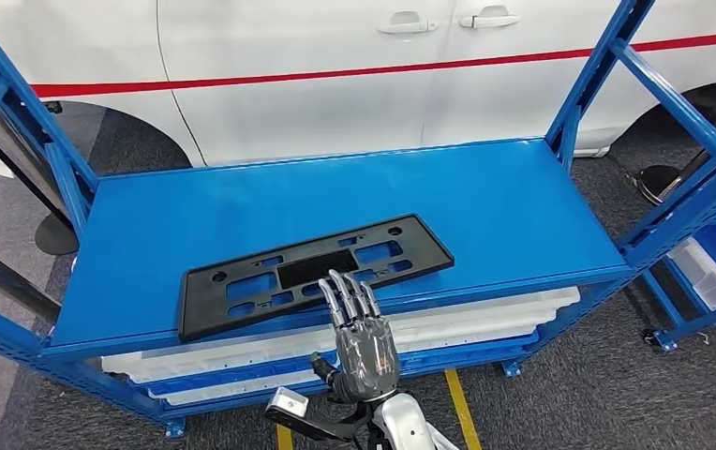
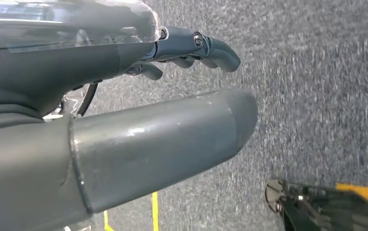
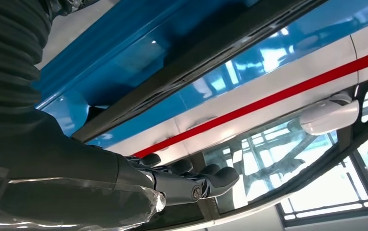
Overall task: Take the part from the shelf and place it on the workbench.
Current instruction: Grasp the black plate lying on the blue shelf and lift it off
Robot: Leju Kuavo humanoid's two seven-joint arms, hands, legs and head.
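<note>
Reaching fingers (image 1: 347, 295) spread, above part (image 1: 312, 271)

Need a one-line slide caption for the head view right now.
Right hand reaches, fingers extended, over the front edge of the black part on the blue shelf.

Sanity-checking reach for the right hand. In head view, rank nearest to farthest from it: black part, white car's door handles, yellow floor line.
1. Black part: on the blue shelf, right hand fingertips over its near edge.
2. Yellow floor line: on the floor, just right of the hand.
3. Door handles: on the white car behind the shelf.
</note>
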